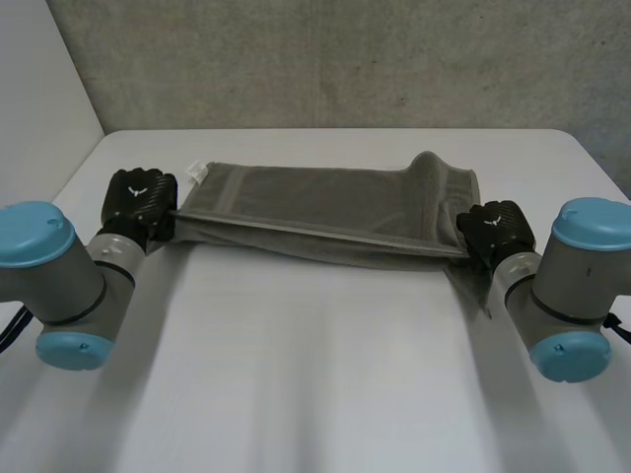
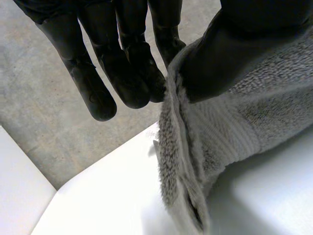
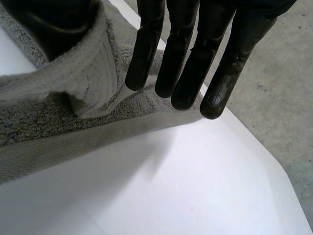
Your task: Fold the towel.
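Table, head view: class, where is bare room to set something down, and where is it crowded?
The widest bare patch is the near half of the table, between the arms and the towel. A narrow strip lies behind the towel. Crowded: the towel's ends, where the left hand and right hand pinch it.

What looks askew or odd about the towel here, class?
The towel is uneven. Its end at the right hand bunches into a raised hump, while its end at the left hand is stretched smooth. Nothing looks damaged or spilled.
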Tool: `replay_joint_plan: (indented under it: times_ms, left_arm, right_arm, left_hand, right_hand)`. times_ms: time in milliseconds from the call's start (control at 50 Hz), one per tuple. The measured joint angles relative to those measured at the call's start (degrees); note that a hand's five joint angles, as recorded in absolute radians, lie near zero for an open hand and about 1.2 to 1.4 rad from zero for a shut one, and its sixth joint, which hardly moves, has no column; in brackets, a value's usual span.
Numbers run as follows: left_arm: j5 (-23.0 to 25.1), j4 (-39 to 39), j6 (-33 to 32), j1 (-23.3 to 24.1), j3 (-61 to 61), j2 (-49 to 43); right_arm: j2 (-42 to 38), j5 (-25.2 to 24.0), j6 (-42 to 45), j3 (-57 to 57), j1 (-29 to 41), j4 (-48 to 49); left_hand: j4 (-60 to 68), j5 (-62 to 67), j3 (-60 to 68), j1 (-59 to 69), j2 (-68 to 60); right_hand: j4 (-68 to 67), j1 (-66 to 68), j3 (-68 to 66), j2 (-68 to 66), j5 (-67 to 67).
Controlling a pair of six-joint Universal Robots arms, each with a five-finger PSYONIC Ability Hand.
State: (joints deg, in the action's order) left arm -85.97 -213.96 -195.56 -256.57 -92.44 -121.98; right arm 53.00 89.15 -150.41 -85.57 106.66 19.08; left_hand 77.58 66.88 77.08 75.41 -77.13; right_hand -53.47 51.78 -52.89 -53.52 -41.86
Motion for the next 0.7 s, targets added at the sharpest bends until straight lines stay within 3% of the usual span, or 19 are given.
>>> replay_joint_plan:
  times_ms: [180,240,260,300,500,700]
  left_arm:
    - [0.0,0.1,-0.1,-1.2,1.1,-0.3]
    - [0.0,0.2,-0.1,-1.5,1.3,-0.1]
    - [0.0,0.3,-0.1,-1.7,1.4,0.1]
    - [0.0,0.6,0.0,-1.9,1.5,0.5]
    - [0.2,7.2,0.3,-1.8,1.5,9.2]
    - [3.4,24.1,2.8,-0.3,2.8,26.4]
  right_arm:
    - [0.6,-0.2,-0.2,2.5,-1.9,-5.4]
    - [1.4,-0.5,-0.5,3.5,-2.5,-7.9]
    - [1.9,-0.9,-0.7,4.1,-2.8,-9.2]
    - [2.8,-1.6,-1.1,4.8,-3.3,-11.1]
    - [12.6,-11.0,-2.0,9.6,-6.0,-25.8]
    - [24.9,-22.5,0.5,14.4,-6.8,-52.2]
  left_hand:
    - [0.0,0.0,0.0,0.0,0.0]
    - [0.0,0.0,0.0,0.0,0.0]
    - [0.0,0.0,0.0,0.0,0.0]
    - [0.0,0.0,0.0,0.0,0.0]
    - [0.0,0.0,0.0,0.0,0.0]
    - [0.0,0.0,0.0,0.0,-0.1]
  right_hand:
    - [8.3,-7.1,7.9,8.4,7.8]
    - [-2.4,5.1,-3.0,-3.5,-3.8]
    - [-14.0,16.0,-14.5,-14.5,-15.2]
    - [-21.5,24.3,-22.1,-22.4,-23.2]
    - [-23.0,24.9,-23.1,-23.3,-24.9]
    - [-23.0,24.9,-23.1,-23.3,-25.2]
